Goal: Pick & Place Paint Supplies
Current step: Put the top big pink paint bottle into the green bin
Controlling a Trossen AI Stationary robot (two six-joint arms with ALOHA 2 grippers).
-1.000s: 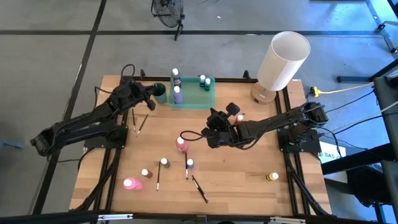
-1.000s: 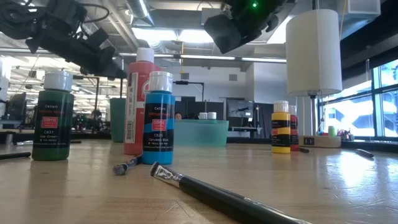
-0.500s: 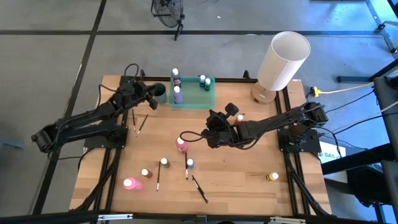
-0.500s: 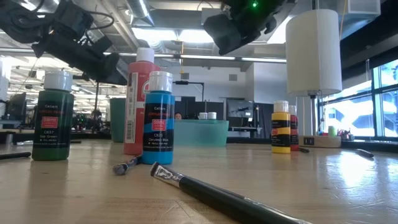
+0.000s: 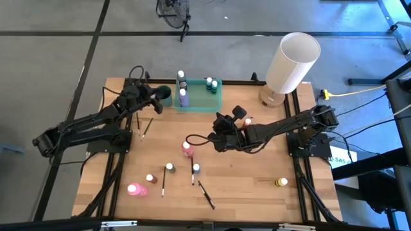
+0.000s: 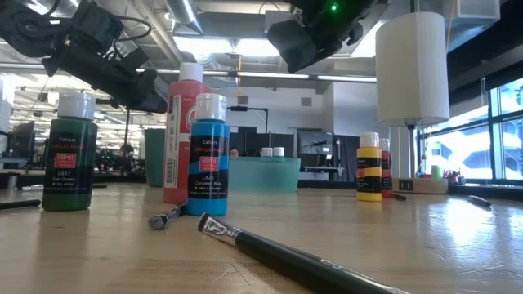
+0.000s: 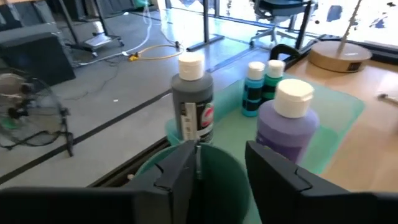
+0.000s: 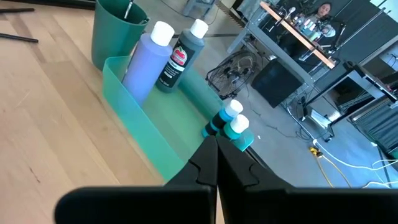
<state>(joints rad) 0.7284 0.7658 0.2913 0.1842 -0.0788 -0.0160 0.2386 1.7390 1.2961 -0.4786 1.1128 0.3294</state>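
Four paint bottles [image 5: 182, 97] are counted in one green tray [image 5: 217, 104], seven bottles [image 5: 187, 149] and five paintbrushes [image 5: 206, 194] on the tabletop [image 5: 244, 179], plus one green cup [image 5: 166, 96] and one lamp [image 5: 291, 62].

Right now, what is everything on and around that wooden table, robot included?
Translucent green rectangular tray: one, at the table's far edge.
Bottles in the tray: four; a purple one, a dark one, two small teal ones.
Dark green cup: one, just left of the tray, a thin brush standing in it.
White cylindrical lamp: one, far right corner.
Loose paint bottles: several, white-capped; pink, pink, blue, green, yellow.
Thin dark paintbrushes: several, lying on the table's near half and left side.
Left gripper: dark, over the cup, fingers parted.
Right gripper: dark, mid-table, shut, holding nothing.
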